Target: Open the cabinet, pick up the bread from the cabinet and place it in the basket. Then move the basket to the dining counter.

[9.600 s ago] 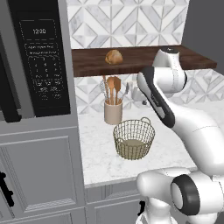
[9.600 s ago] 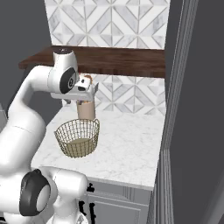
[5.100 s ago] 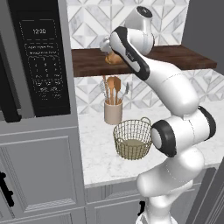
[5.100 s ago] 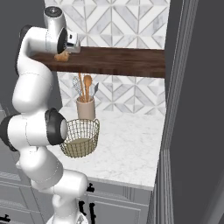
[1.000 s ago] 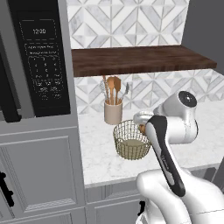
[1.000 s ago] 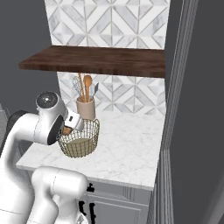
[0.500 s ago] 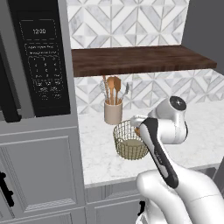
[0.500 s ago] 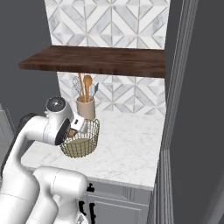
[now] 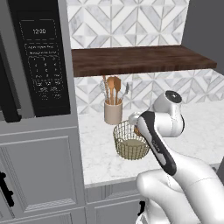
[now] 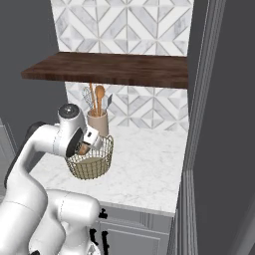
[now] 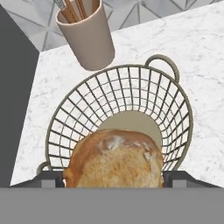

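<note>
So: marble worktop [image 9: 105, 162] along the patterned tile wall [image 9: 131, 22], biggest bare surface in both base views, grey panelled cupboards [image 9: 39, 175] under and left of it. Black microwave [image 9: 41, 57] sits above those cupboards at the left of the left base view. The cabinet [image 9: 140, 59], a long dark brown wood slab, hangs on the tiles over the worktop; nothing visible lying on it from either side.

White arm [image 9: 175, 170] rises from the lower right of the left base view and bends forward over the worktop, hand turned down toward the basket. The basket [image 9: 130, 141] is a round brass wire one with loop handles and a beige base, standing upright on the worktop just in front of the cream utensil crock [image 9: 113, 112], near it but whether they touch I cannot tell. Wooden spoons and a whisk stick up out of the crock.

The gripper [image 10: 85, 144] hangs at the basket's rim, on the side nearer the robot. Jaws stand wide with the bread [image 11: 114, 161] between them: round golden-brown bun, lumpy crust, filling the gap between the two dark fingertips [image 11: 48, 178] in the hand view. So the bun is clamped, held above the basket's open top, over its near half, not resting on the beige base. In the right base view a brown bit of the bun shows at the hand, just over the wire rim.
</note>
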Robot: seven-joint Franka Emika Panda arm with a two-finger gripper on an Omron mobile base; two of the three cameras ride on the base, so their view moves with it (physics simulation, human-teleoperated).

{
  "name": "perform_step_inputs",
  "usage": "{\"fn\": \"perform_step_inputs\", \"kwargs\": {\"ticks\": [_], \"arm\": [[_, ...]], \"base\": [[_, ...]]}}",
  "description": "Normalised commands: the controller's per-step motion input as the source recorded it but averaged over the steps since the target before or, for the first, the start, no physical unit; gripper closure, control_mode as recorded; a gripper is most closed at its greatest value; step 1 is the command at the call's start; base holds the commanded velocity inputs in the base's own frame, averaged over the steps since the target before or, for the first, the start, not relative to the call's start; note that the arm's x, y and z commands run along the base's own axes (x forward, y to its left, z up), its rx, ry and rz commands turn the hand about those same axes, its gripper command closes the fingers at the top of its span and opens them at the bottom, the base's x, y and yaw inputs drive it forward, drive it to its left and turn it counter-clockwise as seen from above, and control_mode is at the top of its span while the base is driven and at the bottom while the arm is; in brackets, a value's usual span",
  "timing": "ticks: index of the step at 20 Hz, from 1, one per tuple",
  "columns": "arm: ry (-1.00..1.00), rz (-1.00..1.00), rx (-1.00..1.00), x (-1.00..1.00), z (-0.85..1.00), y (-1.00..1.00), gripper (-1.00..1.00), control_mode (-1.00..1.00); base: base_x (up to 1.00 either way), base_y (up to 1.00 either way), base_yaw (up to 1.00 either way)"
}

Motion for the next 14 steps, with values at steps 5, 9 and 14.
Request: {"fn": "perform_step_inputs", "kwargs": {"ticks": [5, 9, 14], "arm": [[0.02, 0.0, 0.0, 0.0, -0.13, 0.0, 1.0, -1.0], [0.08, 0.0, 0.0, 0.0, -0.02, -0.01, 1.0, -1.0], [0.07, 0.0, 0.0, 0.0, -0.08, 0.0, 1.0, -1.0]], "base": [[0.0, 0.0, 0.0], [0.0, 0.0, 0.0], [0.0, 0.0, 0.0]]}}
